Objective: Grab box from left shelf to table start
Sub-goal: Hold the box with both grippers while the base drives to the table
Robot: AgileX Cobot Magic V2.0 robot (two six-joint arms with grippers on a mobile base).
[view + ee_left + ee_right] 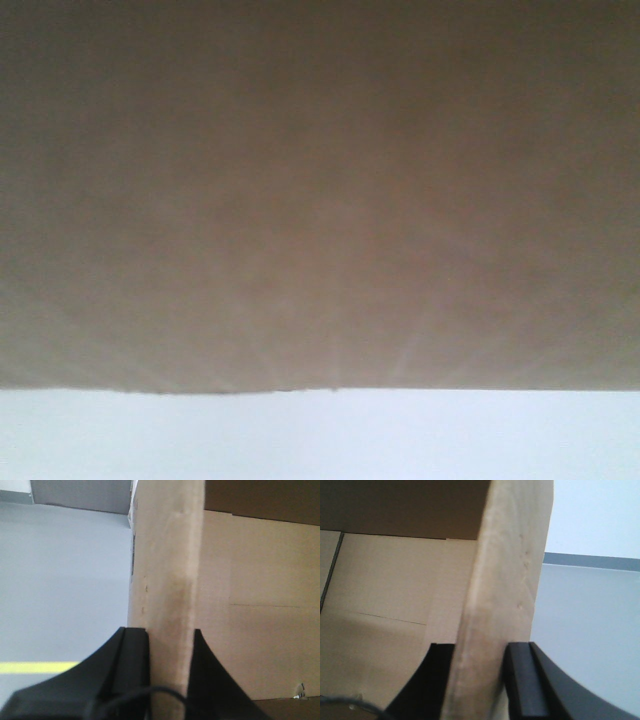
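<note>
The brown cardboard box (320, 200) fills most of the front view, its lower edge running above a pale white strip, the table (320, 440). In the left wrist view my left gripper (170, 640) is shut on the box's upright side wall (167, 580), one black finger outside and one inside the open box. On the other side, my right gripper (480, 652) is shut on the opposite wall (505, 580) of the box, likewise with a finger on each face. The left shelf is out of view.
Grey floor (60, 580) with a yellow line (35, 667) lies left of the box in the left wrist view. Pale surface (590, 630) and a dark band (592, 561) show beyond the box's right wall.
</note>
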